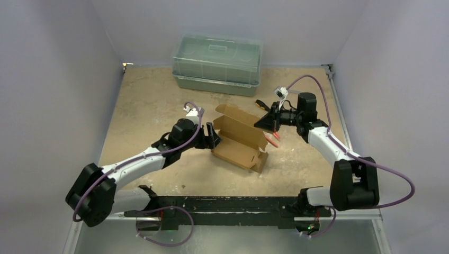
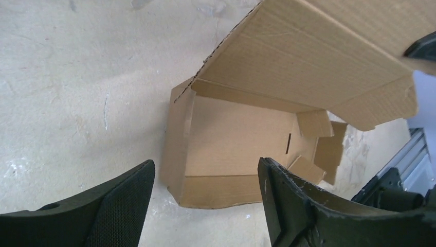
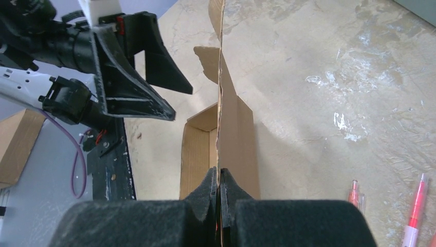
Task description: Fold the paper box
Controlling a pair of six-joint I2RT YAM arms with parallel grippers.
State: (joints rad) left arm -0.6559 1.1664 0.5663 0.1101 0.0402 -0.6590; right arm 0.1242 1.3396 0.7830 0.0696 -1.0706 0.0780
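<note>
The paper box (image 1: pixel 241 140) lies in the middle of the table as a shallow brown tray with its long lid flap standing up. My right gripper (image 1: pixel 266 123) is shut on the top edge of that lid; in the right wrist view the fingertips (image 3: pixel 220 175) pinch the thin cardboard (image 3: pixel 236 134) edge-on. At the box's left end my left gripper (image 1: pixel 212 136) is open and touches nothing. In the left wrist view its fingers (image 2: pixel 205 170) frame the near end wall of the box (image 2: pixel 231 139), a short way back from it. The lid (image 2: pixel 319 56) leans overhead.
A large translucent green-grey lidded container (image 1: pixel 217 63) stands at the back. Red pens (image 1: pixel 272 140) lie on the table just right of the box, also seen in the right wrist view (image 3: pixel 416 206). A small black-and-yellow tool (image 1: pixel 260 104) lies behind the box.
</note>
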